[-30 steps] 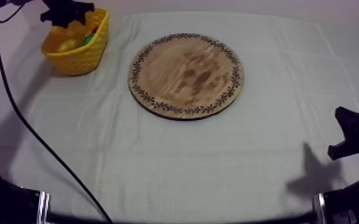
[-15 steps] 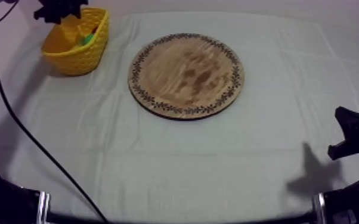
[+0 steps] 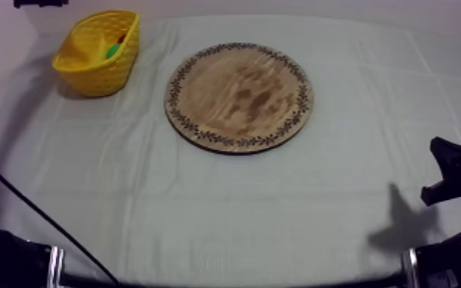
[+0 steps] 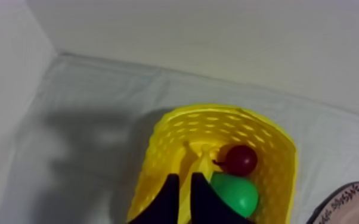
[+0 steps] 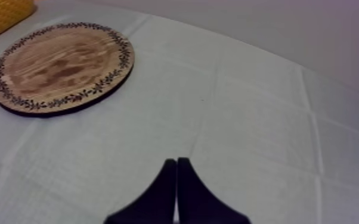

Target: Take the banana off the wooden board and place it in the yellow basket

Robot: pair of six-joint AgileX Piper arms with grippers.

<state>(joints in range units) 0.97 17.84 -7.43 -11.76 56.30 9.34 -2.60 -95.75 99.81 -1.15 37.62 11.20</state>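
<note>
L gripper (image 4: 185,177) hung over yellow basket (image 4: 158,143), fingers slightly apart, nothing btwn them. Banana (image 4: 198,161) lay inside w/ pear (image 4: 235,193) & small red fruit (image 4: 240,159). Wooden board (image 3: 238,96) sat mid-table. R gripper (image 5: 176,159) pressed together, low over cloth (image 5: 247,119).

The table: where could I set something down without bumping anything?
The wooden board is bare. Bare cloth runs from the board to the near edge and across to the right gripper. The yellow basket is crowded: a small red fruit and a green fruit lie inside.
</note>
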